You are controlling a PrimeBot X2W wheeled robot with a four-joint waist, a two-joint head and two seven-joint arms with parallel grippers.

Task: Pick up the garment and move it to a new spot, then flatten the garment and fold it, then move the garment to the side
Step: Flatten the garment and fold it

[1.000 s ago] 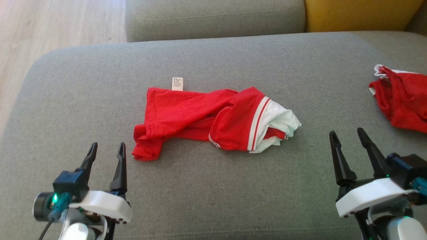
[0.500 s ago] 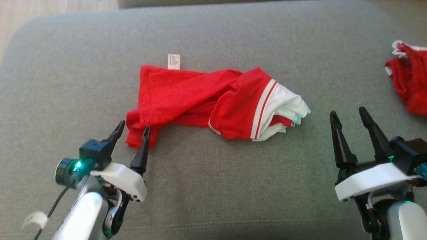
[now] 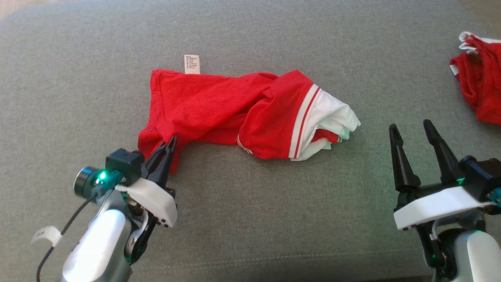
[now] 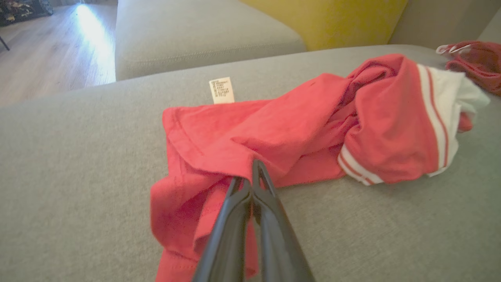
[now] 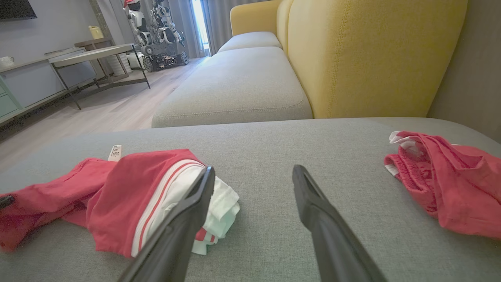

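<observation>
**Head view.** A red garment (image 3: 235, 113) lies crumpled lengthwise across the ctr of a grey sofa seat (image 3: 274, 219). Its white end w/ red-and-white stripes points toward the robot's right, and a white care label (image 3: 191, 64) sticks out from its far edge. The left end effector (image 3: 170, 140) sits at the garment's near-left corner, fingers pressed together, tips on the bunched red cloth. The right end effector (image 3: 409, 124) hovers over bare seat just right of the garment's white end, near but apart from it, fingers spread wide w/ nothing btw. them. A second red garment (image 3: 479, 86) w/ white trim lies well apart, at the picture's right edge.

**Left wrist view.** The two dark fingers meet at a fold of the garment (image 4: 297, 129). The left end effector (image 4: 250, 174) is clenched and appears to pinch that fold, though how much cloth is caught cannot be told. Loose cloth bunches below and left of the fingers. The care label (image 4: 222, 90) sticks out from the garment's far edge. Bkgd: a yellow backrest (image 4: 325, 19) and wood floor (image 4: 47, 58).

**Right wrist view.** The right end effector (image 5: 253, 168) is released and empty. One finger stands in front of the garment's (image 5: 129, 196) white end. The second red garment (image 5: 450, 184) lies to the right on the same seat.
</observation>
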